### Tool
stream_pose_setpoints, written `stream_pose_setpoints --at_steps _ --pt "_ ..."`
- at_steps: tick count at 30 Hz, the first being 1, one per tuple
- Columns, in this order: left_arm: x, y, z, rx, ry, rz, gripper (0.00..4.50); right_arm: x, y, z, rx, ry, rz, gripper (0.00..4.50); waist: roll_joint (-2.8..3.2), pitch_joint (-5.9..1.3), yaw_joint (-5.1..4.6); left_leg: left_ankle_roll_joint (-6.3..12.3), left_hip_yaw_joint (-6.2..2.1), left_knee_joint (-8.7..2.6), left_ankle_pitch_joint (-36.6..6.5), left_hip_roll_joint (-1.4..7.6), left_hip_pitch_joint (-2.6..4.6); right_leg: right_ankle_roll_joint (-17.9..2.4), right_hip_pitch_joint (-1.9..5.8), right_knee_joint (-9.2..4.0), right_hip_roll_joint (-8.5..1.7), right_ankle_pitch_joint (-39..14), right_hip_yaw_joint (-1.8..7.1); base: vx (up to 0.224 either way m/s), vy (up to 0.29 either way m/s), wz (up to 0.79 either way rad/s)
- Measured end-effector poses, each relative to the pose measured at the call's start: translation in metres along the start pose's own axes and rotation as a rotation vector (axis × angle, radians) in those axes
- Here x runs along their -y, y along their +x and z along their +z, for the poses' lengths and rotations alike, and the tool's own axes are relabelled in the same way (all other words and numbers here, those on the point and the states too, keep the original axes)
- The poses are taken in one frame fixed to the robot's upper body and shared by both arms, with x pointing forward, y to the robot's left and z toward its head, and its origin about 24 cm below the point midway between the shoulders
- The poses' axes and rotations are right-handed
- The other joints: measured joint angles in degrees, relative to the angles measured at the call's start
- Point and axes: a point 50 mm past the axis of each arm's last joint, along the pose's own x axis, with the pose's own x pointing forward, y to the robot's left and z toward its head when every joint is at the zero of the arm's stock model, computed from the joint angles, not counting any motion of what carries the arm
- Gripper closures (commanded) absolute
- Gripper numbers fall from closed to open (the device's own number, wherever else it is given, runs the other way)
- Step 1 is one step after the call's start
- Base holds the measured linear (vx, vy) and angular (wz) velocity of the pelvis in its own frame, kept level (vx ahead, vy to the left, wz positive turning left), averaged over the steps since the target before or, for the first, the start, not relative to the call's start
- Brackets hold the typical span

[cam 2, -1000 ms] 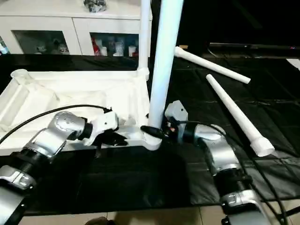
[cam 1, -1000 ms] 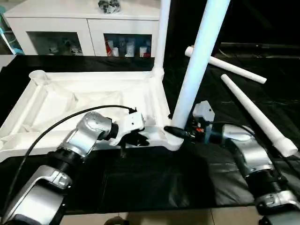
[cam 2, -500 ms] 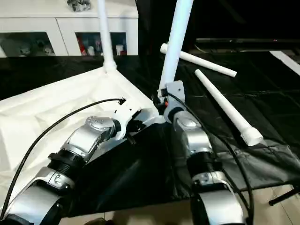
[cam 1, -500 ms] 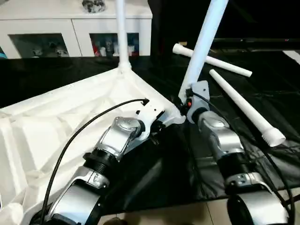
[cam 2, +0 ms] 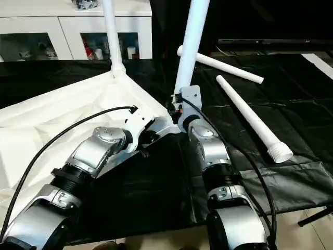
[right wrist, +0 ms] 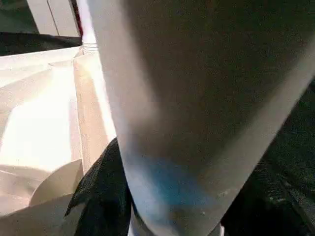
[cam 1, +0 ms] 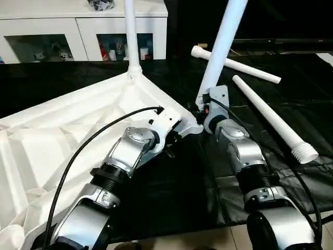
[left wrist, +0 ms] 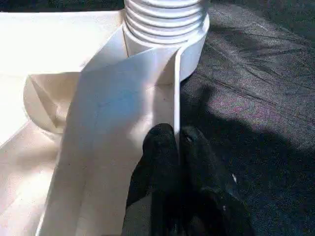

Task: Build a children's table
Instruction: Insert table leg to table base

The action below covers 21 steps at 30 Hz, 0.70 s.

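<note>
Since a second ago the table top (cam 1: 62, 135) has swung round on the black cloth (cam 1: 171, 192), its near corner now pointing toward me, so I judge I am turning it as I seat the second leg (cam 1: 221, 44), while one leg (cam 1: 130, 31) already stands in the far socket and two loose legs (cam 1: 270, 117) lie well apart to my right. My left gripper (left wrist: 172, 142) pinches the thin rim at that corner, fingers nearly together, and my right gripper (cam 1: 200, 112) stands half open, clasped on the leg's base. The left wrist view shows thread rings still bare above the socket, which the head views hide

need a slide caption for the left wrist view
Left gripper pinching the thin rim of the upturned table top, next to a threaded leg seated in its corner socket.
</note>
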Motion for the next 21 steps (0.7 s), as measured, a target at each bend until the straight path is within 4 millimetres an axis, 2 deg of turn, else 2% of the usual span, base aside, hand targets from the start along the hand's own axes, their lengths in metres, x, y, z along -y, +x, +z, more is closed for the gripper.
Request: stream_pose_setpoints --at_steps 1,3,5,9,11,14,16,19,21 --pt "0.000 0.000 0.000 0.000 0.001 0.000 4.50 0.000 0.000 0.000 -0.001 0.000 0.001 2.24 0.00 0.00 -0.02 0.00 0.02 0.00 0.0 0.00 0.00 0.0 -0.01 0.00 0.00 0.0 0.01 0.000 0.000 0.00" --pt "0.000 0.000 0.000 -0.001 0.002 0.001 4.50 0.000 0.000 0.000 -0.001 0.001 0.003 2.24 0.00 0.00 -0.04 0.00 0.05 0.00 0.0 0.01 0.00 0.0 -0.02 0.01 0.00 0.0 0.03 0.000 0.000 0.00" --pt "-0.001 -0.001 0.000 -0.001 0.002 0.002 4.50 -0.001 0.000 0.000 -0.002 0.002 0.006 1.84 0.00 0.00 -0.10 0.00 0.06 0.00 0.0 0.01 0.00 0.0 -0.03 0.01 0.00 0.0 0.03 0.000 0.000 0.00" --pt "-0.003 -0.002 -0.001 -0.003 0.008 0.015 4.50 -0.004 0.000 -0.010 -0.044 0.022 0.022 1.71 0.00 0.00 -0.64 0.00 0.11 0.00 0.0 0.04 -0.01 0.0 -0.09 0.03 0.01 0.0 0.05 0.000 0.000 0.00" --pt "-0.005 -0.003 -0.001 -0.006 0.010 0.020 4.50 -0.004 0.000 -0.010 -0.044 0.024 0.024 1.45 0.00 0.00 -0.67 0.00 0.14 0.00 0.0 0.06 -0.02 0.0 -0.11 0.03 0.01 0.0 0.05 0.000 0.000 0.00" --pt "-0.006 -0.004 -0.001 -0.007 0.012 0.021 4.50 -0.004 0.000 -0.010 -0.045 0.025 0.032 1.32 0.00 0.00 -0.70 0.00 0.17 0.00 0.0 0.07 -0.01 0.0 -0.12 0.03 0.01 0.0 0.06 0.000 0.000 0.00" --pt "-0.006 -0.004 -0.001 -0.007 0.015 0.020 4.50 -0.004 0.000 -0.011 -0.046 0.025 0.031 0.95 0.00 0.00 -0.70 0.00 0.18 0.00 0.0 0.07 -0.02 0.0 -0.13 0.03 0.01 0.0 0.07 0.000 0.000 0.00" --pt "-0.005 -0.004 -0.001 -0.009 0.026 0.018 4.50 -0.003 0.000 -0.011 -0.048 0.026 0.039 0.84 0.00 0.00 -0.69 0.00 0.19 0.00 0.0 0.08 -0.02 0.0 -0.14 0.03 0.01 0.0 0.07 0.000 0.000 0.00" --pt "-0.005 -0.004 0.000 -0.008 0.028 0.017 4.50 0.000 -0.001 -0.015 -0.067 0.031 0.033 0.60 0.00 0.00 -0.62 0.00 0.21 -0.01 0.0 0.08 -0.04 0.0 -0.16 0.02 0.01 0.0 0.07 0.000 0.000 0.00"
